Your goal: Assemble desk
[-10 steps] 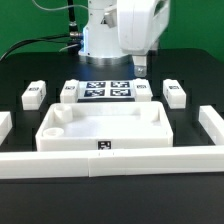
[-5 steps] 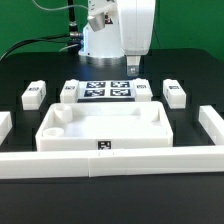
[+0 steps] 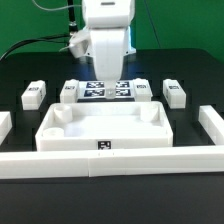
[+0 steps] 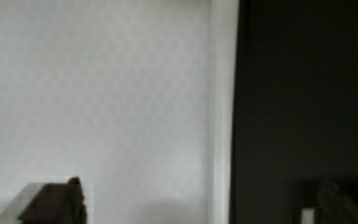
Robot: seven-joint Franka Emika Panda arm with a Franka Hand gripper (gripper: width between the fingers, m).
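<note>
Gripper [image 3: 108, 82] hangs over the marker board [image 3: 92, 94], jaws wide apart, holding nothing. The top [image 3: 105, 130] lies at its 6 o'clock, just behind the wall [image 3: 110, 163]. Two legs [image 3: 70, 91] stand at its 9 o'clock, two more legs [image 3: 143, 91] at 3.

The exterior view sits raised before the table [image 3: 195, 65], facing the arm [image 3: 107, 30] across the border wall [image 3: 150, 161] and desk top [image 3: 105, 128], wide enough for the whole workspace. The wrist view looks down from very close onto a white surface [image 4: 96, 100] edging the black table; which white part it shares is unclear.
</note>
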